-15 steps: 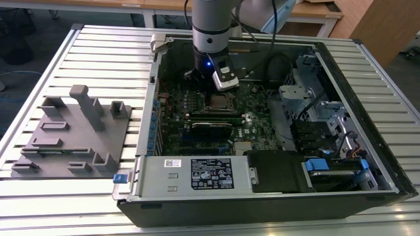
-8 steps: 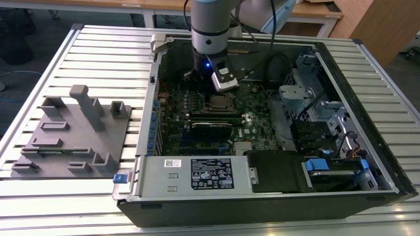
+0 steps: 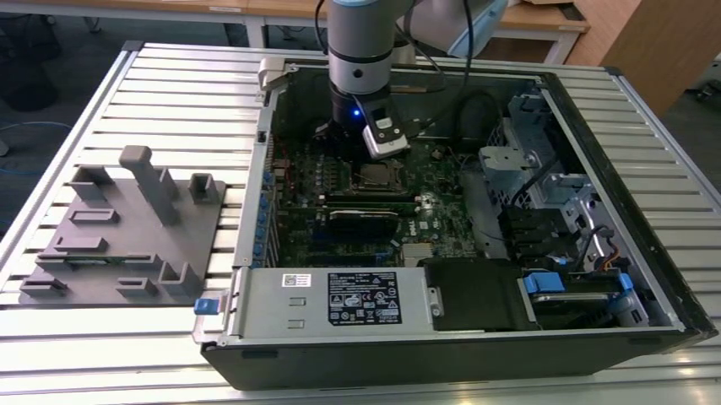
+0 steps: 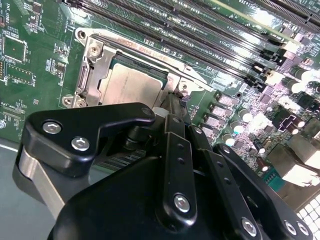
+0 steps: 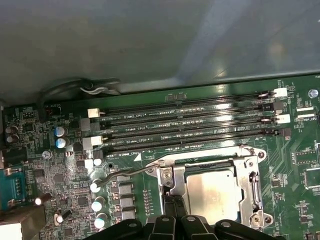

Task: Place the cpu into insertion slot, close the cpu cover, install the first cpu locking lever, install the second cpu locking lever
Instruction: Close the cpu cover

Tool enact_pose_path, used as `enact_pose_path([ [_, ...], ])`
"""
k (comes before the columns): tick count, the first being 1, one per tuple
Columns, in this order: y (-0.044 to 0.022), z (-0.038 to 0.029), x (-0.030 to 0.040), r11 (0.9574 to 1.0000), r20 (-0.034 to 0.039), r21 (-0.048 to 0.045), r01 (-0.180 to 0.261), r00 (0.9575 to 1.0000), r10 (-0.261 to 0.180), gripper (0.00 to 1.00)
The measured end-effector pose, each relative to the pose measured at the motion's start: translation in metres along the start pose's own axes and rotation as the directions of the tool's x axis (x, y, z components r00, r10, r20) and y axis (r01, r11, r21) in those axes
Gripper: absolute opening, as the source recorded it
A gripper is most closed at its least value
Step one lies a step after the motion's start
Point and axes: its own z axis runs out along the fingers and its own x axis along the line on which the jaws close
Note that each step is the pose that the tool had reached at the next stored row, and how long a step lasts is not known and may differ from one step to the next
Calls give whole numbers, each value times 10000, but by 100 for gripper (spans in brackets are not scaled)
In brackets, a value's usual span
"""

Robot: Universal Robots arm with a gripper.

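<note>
The cpu already sits in the insertion slot, in the upper middle of the exterior view inside the open computer case. The cpu cover lies flat over it, framing it on all sides. I judge the step in hand to be the first locking lever. A thin wire lever stands out sideways from the slot's corner towards a row of small capacitors, and its curled end is free.

In both wrist views the end effector hangs just beside the slot's edge, at the corner where the lever leaves it. It looks clenched, its tips drawn to one narrow point. Nothing is pinched there.

To do this step well, I would press on the lever's bare wire, not on the cover. The push should follow the lever's own arc, so that the wire tucks under its catch without springing back. The tips should stay clear of the capacitors and of the long memory slots next to the slot.

The cpu is a flat square with a dull, pale grey metal top that reflects softly. The cover is brighter silver, with screws at its corners. The case rests on a ribbed metal table.
</note>
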Motion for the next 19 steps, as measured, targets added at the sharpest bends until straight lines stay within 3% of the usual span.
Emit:
enact_pose_path([
  [11, 3, -10, -2, 10000, 10, -18, -2, 10000, 2, 10],
  [19, -1, -141, -7, 10000, 2, -2, -1, 10000, 1, 10],
])
